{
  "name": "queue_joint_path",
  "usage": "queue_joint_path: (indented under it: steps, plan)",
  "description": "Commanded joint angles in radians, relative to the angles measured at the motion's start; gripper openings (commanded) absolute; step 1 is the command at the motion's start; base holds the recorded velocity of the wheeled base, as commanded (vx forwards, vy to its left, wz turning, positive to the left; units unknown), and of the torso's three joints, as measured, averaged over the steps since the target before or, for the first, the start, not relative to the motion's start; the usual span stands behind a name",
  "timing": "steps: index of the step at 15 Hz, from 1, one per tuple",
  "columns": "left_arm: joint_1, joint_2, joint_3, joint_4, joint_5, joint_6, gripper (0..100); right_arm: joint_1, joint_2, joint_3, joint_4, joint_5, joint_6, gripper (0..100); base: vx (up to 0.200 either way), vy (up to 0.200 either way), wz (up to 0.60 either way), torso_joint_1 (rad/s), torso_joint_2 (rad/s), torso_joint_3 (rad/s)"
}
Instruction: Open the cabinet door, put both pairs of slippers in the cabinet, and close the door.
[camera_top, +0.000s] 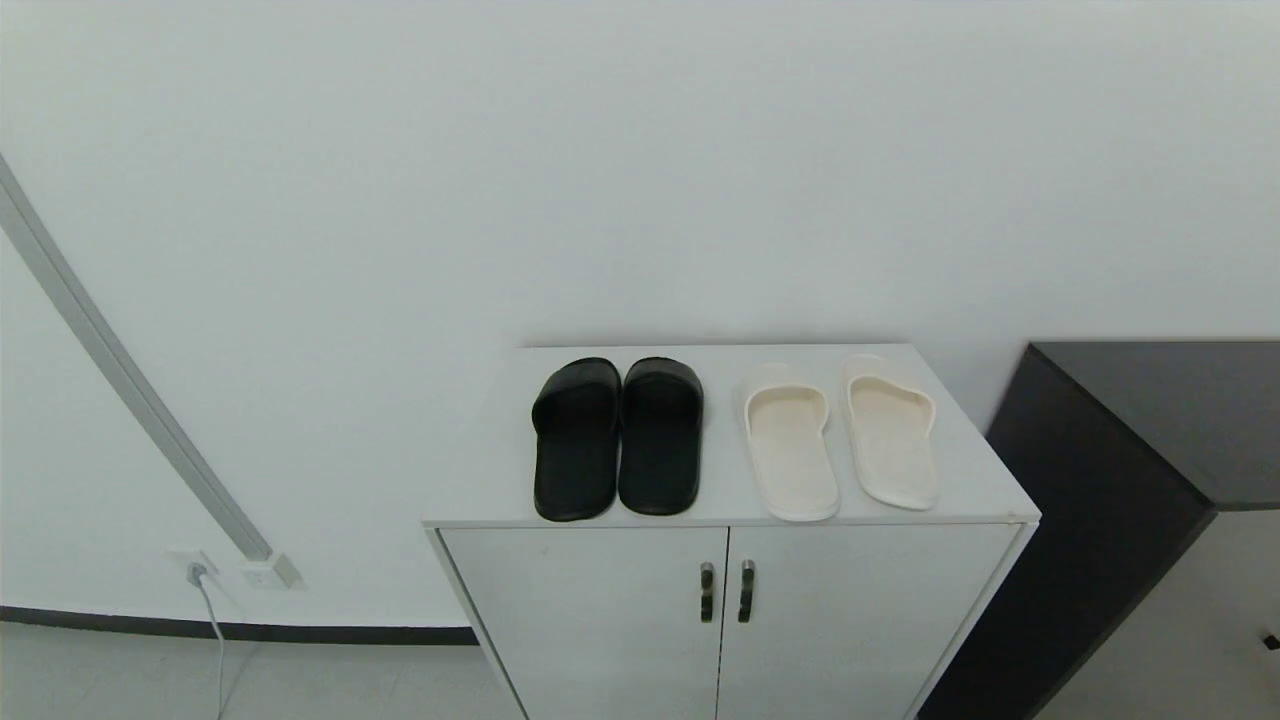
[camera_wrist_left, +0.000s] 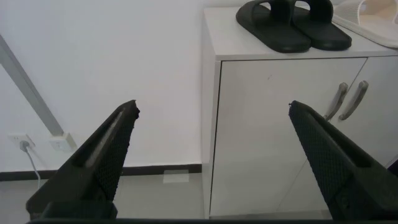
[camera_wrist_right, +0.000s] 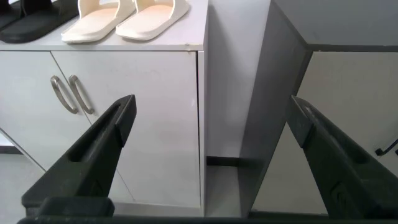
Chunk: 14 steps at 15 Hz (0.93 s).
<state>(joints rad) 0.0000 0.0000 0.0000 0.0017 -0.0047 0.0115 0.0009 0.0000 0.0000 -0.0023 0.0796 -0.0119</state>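
Cabinet inspected with both doors shut. Two upright handles, left handle and right handle, stood just beside each other at the middle seam. Both pairs were on the cabinet top, not inside: black slippers to my left and cream slippers to my right, heels at the front edge. A dark unit stood close against the cabinet's right side.

My left claw was spread wide with nothing in it. It hung at door height, apart from the cabinet, facing its left front corner. My right claw was likewise wide open and empty, facing the cabinet's right edge and the dark unit.

Assessment: no part of the task was done, and door opening was the step in hand.

Recommendations:
- Line one claw squarely on one handle and close on that handle alone, since the pair sit close enough to catch both.
- Pull along the door's arc, assuming hinges at the outer edge, not straight back.
- Keep the other arm out of the swing.
- Pull smoothly, because the heels at the front edge could be shaken off.
- Watch the right door near the dark unit, where room looked tight.
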Motion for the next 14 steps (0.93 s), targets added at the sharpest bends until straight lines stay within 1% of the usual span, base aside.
queue_joint_path:
  steps: [1, 5, 7, 8, 10, 12, 13, 14]
  plan:
    - [0.000, 0.002, 0.000, 0.000, 0.000, 0.001, 100, 0.001, 0.000, 0.000, -0.001, 0.000, 0.000, 100, 0.000, 0.000, 0.00, 0.000, 0.00, 0.000]
    - [0.000, 0.000, 0.000, 0.000, 0.005, -0.005, 100, 0.001, 0.000, 0.000, -0.001, 0.000, -0.002, 100, 0.000, 0.000, 0.00, 0.000, 0.00, 0.000]
    - [0.000, 0.002, 0.000, -0.002, 0.009, -0.025, 100, 0.001, 0.000, 0.000, -0.001, 0.000, -0.005, 100, 0.000, 0.000, 0.00, 0.000, 0.00, 0.000]
    - [0.000, 0.000, 0.000, -0.002, 0.011, -0.025, 100, 0.001, 0.000, 0.000, -0.001, 0.000, -0.002, 100, 0.000, 0.000, 0.00, 0.000, 0.00, 0.000]
    - [0.000, 0.000, 0.000, -0.002, 0.038, -0.022, 100, 0.001, 0.000, 0.000, -0.001, 0.000, 0.000, 100, 0.000, 0.000, 0.00, 0.000, 0.00, 0.000]
    - [0.000, 0.000, 0.000, -0.002, 0.038, -0.021, 100, 0.001, 0.000, -0.003, -0.004, -0.004, -0.026, 100, 0.000, 0.000, 0.00, 0.000, 0.00, 0.000]
    - [0.000, 0.000, 0.000, -0.002, 0.038, -0.018, 100, 0.002, 0.064, -0.098, -0.025, -0.011, -0.016, 100, 0.000, 0.000, 0.00, 0.000, 0.00, 0.000]
    - [0.000, 0.000, 0.000, -0.002, 0.038, -0.016, 100, 0.013, 0.206, -0.293, -0.010, -0.007, 0.109, 100, 0.000, 0.000, 0.00, 0.000, 0.00, 0.000]
